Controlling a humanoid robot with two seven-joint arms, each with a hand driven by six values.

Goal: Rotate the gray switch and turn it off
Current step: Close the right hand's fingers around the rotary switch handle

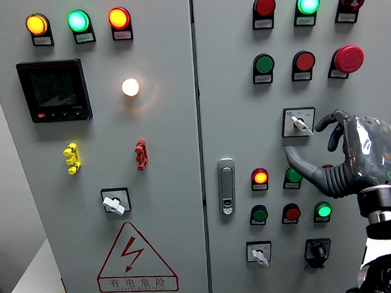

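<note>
A gray rotary switch (299, 122) sits on a square plate in the right door of the control cabinet, its pale lever pointing down to the right. My right hand (305, 139) hovers just right of and below it. The fingers are spread and hold nothing. The thumb (296, 157) reaches under the switch and the index finger (327, 122) curves toward its right side, close to the lever tip. I cannot tell whether they touch it. My left arm is out of view.
Two similar pale-lever switches sit at the left door (113, 203) and bottom right (259, 255), beside a black knob (317, 250). Around the hand are a red mushroom button (348, 58), lit lamps (260, 177) and a door handle (227, 185).
</note>
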